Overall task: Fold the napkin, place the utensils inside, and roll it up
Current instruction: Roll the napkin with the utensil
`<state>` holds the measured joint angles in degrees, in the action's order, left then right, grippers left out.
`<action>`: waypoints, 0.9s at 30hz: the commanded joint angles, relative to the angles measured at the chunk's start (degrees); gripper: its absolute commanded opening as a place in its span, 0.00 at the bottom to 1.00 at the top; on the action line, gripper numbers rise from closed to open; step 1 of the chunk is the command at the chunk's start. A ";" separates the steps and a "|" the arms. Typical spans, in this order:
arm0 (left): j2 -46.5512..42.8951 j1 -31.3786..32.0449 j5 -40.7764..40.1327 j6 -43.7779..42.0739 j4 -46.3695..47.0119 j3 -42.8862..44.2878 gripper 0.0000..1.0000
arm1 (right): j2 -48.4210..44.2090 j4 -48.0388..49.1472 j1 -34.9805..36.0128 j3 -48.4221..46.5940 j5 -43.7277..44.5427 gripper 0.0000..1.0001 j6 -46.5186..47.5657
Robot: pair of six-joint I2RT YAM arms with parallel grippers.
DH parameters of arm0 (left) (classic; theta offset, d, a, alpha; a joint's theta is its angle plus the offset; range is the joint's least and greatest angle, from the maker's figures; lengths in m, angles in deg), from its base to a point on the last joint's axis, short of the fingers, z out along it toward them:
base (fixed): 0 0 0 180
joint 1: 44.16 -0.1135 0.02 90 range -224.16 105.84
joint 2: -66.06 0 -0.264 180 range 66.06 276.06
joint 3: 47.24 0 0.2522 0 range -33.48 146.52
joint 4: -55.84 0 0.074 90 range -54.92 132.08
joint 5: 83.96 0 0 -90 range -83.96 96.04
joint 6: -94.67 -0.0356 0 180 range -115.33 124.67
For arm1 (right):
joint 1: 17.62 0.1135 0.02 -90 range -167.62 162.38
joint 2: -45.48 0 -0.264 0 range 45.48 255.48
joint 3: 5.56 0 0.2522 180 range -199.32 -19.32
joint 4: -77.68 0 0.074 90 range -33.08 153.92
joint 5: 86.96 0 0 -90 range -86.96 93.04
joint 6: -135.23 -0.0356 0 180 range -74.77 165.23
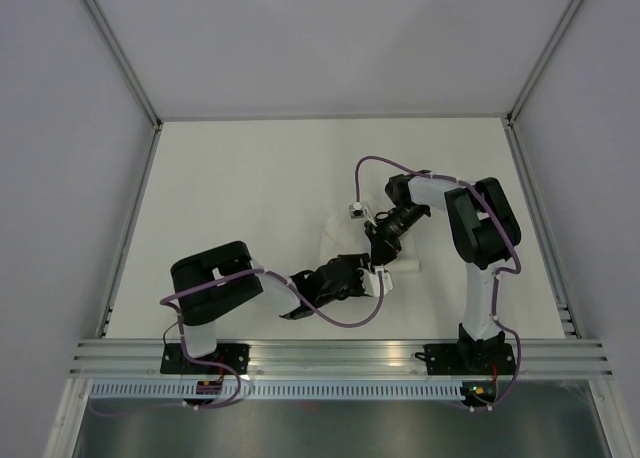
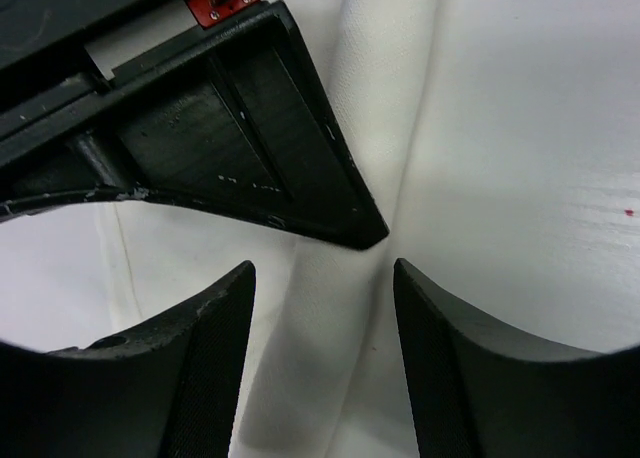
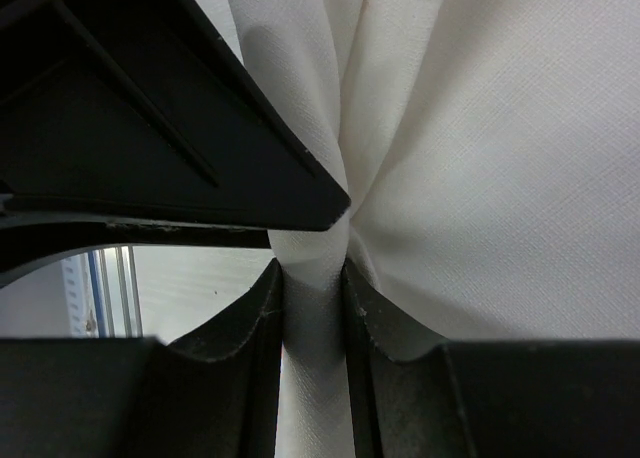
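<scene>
The napkin was plain white with a fine weave, nearly matching the pale counter — the left end effector and right end effector were black, the cables purple.

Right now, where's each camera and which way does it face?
Top external: above, behind the bases, facing down on the table; both arms show.
Left wrist: on the left arm, facing the napkin past its open left claw.
Right wrist: on the right arm, right claw pinching the napkin.
Shared: both wrist views show the napkin and the other claw.
</scene>
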<state>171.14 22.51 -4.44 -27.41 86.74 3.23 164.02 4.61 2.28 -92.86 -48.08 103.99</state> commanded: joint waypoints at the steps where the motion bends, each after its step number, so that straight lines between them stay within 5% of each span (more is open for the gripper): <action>1: 2.67 0.12 -1.83 -5.37 3.15 1.70 0.63 | 4.24 1.83 -0.04 1.03 8.40 0.05 3.38; 5: 4.34 0.12 -0.95 -6.16 0.26 2.66 0.60 | 4.86 1.30 -0.13 0.50 8.31 0.05 3.29; 15: 4.44 -1.19 3.01 -0.72 -11.26 5.21 0.17 | 5.82 0.34 -0.39 -0.73 8.22 0.04 3.38; 21: 3.91 -2.60 9.06 2.27 -19.34 7.85 0.02 | 5.21 0.42 -0.30 -0.29 7.78 0.08 3.38; 27: 3.64 -4.53 16.45 4.91 -25.67 10.40 0.02 | 1.26 3.14 -0.65 1.99 7.17 0.37 1.71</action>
<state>172.97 19.47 4.90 -27.80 71.57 12.54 165.22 1.92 0.80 -93.93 -48.01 103.38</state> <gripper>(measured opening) 0.284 0.335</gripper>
